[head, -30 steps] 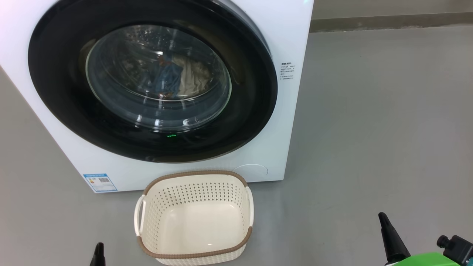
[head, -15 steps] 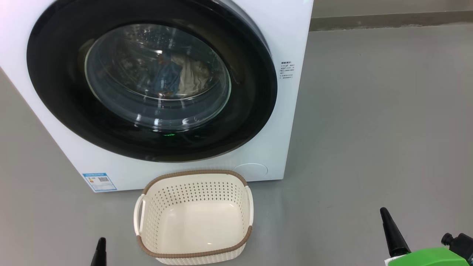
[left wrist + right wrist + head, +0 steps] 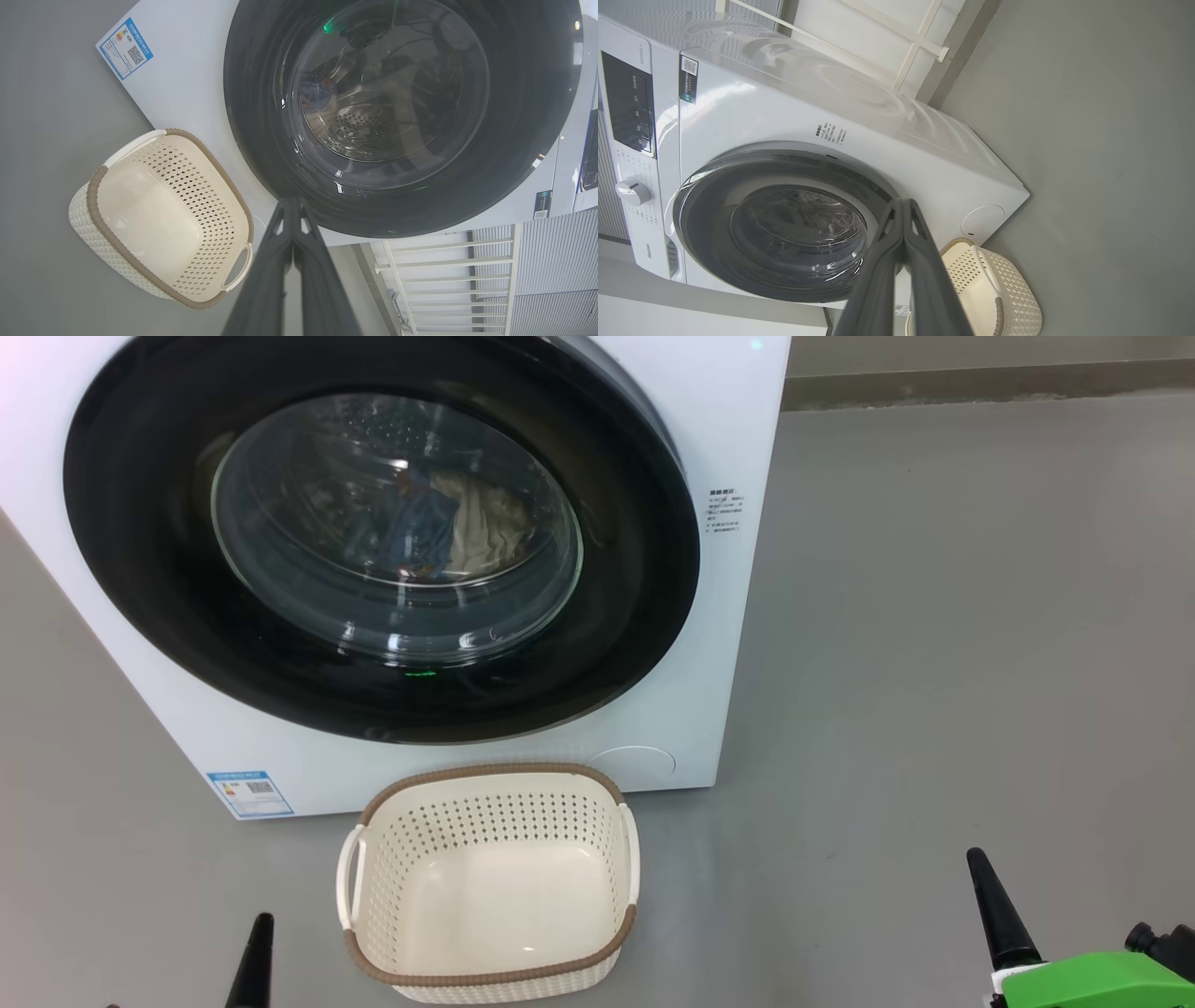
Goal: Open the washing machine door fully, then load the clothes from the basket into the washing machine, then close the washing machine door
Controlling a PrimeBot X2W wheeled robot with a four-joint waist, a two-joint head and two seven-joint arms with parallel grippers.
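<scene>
The white washing machine (image 3: 738, 635) fills the upper left of the head view, its round black door (image 3: 168, 625) shut flat against the front. Through the glass bowl I see the clothes (image 3: 448, 527) inside the drum, blue and cream. The cream basket (image 3: 490, 985) with a brown rim stands on the floor just in front of the machine, and it holds nothing. My left gripper (image 3: 257, 943) pokes up at the lower left, clear of the basket. My right gripper (image 3: 994, 901) rises at the lower right. Both wrist views show the fingers (image 3: 292, 219) (image 3: 901, 219) pressed together, holding nothing.
Grey floor (image 3: 952, 635) spreads to the right of the machine up to a wall base (image 3: 980, 383). A blue label sticker (image 3: 250, 793) sits at the machine's lower left corner. A white rack (image 3: 448, 261) stands beside the machine in the left wrist view.
Both grippers have risen a little higher into the head view. The whole picture has shifted slightly, so the camera moved. The door and the basket stay as they were.
</scene>
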